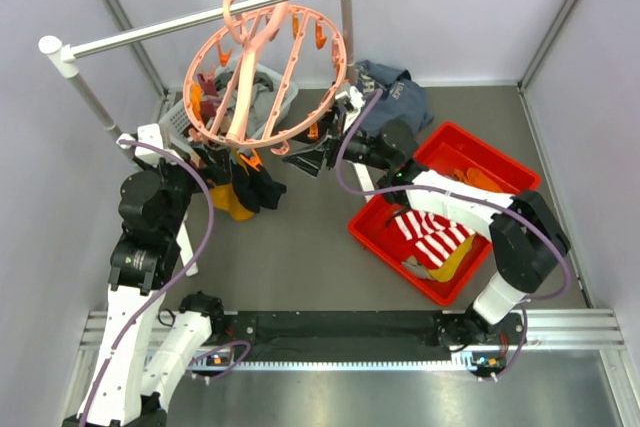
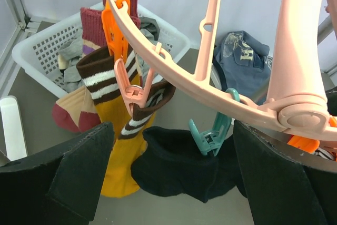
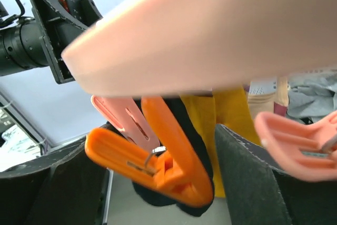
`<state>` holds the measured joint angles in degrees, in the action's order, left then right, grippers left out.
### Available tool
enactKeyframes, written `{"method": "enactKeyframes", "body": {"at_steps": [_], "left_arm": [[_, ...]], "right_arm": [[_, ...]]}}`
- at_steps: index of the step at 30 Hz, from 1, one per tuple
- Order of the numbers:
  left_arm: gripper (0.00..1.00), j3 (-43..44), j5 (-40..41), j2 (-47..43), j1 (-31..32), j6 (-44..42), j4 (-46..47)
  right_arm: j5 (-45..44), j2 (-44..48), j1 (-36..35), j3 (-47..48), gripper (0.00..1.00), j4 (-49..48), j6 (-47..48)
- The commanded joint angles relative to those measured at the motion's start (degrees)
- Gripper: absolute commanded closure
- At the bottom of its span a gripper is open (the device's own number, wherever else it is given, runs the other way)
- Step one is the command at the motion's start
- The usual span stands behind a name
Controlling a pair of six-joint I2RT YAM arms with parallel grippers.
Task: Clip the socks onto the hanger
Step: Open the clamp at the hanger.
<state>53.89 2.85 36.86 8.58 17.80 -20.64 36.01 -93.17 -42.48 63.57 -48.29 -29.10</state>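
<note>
right gripper (image 3: 160, 185) around one orange peg (image 3: 163, 164)

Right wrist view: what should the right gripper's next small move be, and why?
Probably close the right gripper onto the orange clip hanging under the pink hanger. The clip sits between its parted fingers, so a squeeze on its handles would likely open its mouth.

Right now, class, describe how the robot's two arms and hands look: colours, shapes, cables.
Both arms are white links joined by chunky black joints. The left arm and right arm each trail a looping purple cable. The left hand and right hand each have two broad, flat black fingers with a matte, felt-like surface.
</note>
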Motion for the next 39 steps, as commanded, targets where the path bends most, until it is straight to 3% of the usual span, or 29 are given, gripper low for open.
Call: {"method": "enactKeyframes", "body": {"at_steps": [1,12,19,28,39], "left_arm": [[0.01,0.1,0.8,-0.9,0.1,-0.5,2.1],[0.01,1.3,1.5,-1.3,0.1,0.6,0.7],[0.01,4.4,2.2,-1.6,0.1,1.1,-3.3],[0.01,12.0,-0.3,-4.3,0.1,2.2,-12.9],[0.01,12.7,-16.4,-6.9,0.8,11.1,-13.6]], "right_arm": [[1.9,-1.6,-1.9,4.1,0.26,-6.8,-1.7],[1.7,-0.6,-4.5,2.8,0.59,-7.7,-1.6],[-4.2,3.5,-9.6,2.3,0.80,1.3,6.6],[-18.5,4.6,-19.6,7.5,0.94,15.9,19.7],[-24.9,1.3,-22.3,11.2,1.00,15.5,20.7]]}}
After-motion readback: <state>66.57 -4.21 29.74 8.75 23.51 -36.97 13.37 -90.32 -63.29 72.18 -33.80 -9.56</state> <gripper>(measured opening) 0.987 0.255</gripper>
